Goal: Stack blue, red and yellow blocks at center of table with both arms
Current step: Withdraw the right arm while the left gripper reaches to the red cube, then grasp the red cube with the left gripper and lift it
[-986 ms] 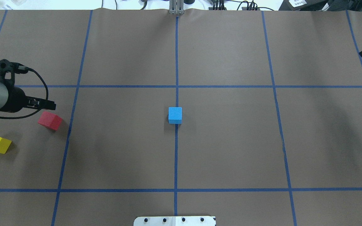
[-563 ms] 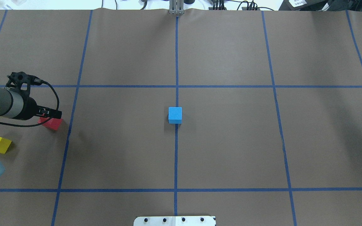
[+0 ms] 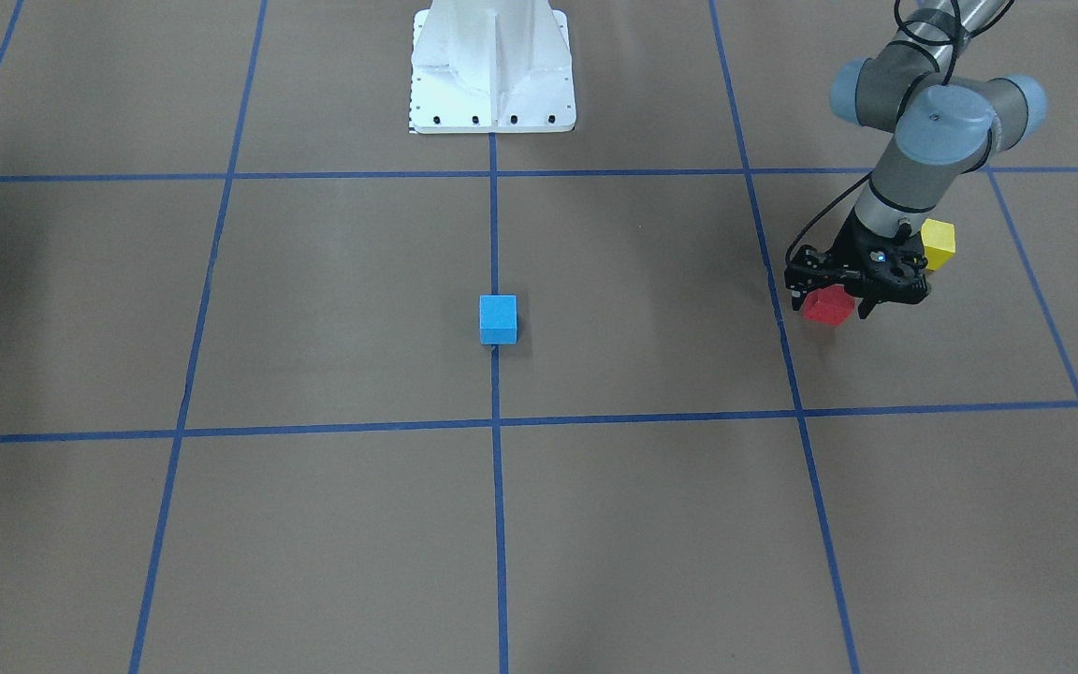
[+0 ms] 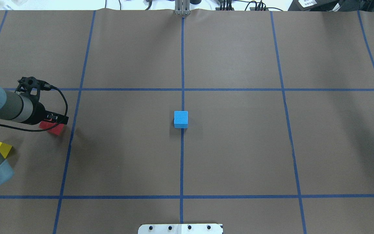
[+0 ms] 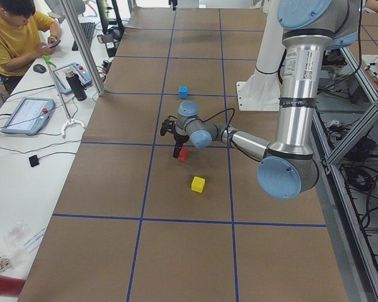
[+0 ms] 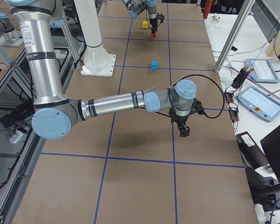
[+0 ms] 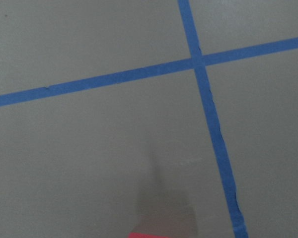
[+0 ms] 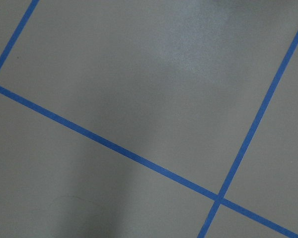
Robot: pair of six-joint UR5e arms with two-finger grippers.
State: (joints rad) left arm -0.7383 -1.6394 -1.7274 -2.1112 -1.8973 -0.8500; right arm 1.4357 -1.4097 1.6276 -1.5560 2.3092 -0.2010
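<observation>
The blue block (image 4: 180, 119) sits at the table's center, also in the front view (image 3: 498, 318). The red block (image 3: 827, 307) lies far out on my left side, and the yellow block (image 3: 938, 243) lies just behind it, half hidden by the arm in the overhead view (image 4: 3, 148). My left gripper (image 3: 829, 301) is open and low over the red block (image 4: 55, 128), one finger on each side. The left wrist view shows only a red sliver (image 7: 149, 235) at its bottom edge. My right gripper (image 6: 183, 132) shows clearly only in the exterior right view, above bare table; I cannot tell whether it is open.
The white robot base (image 3: 492, 65) stands at the table's near edge. Blue tape lines (image 4: 182, 89) grid the brown table. An operator (image 5: 16, 38) sits by a side bench with tablets (image 5: 28, 114) and a metal pole (image 5: 82, 50).
My left gripper has moved down over the red block. The arm now covers part of the yellow block. The right arm's tip has left the overhead view.
</observation>
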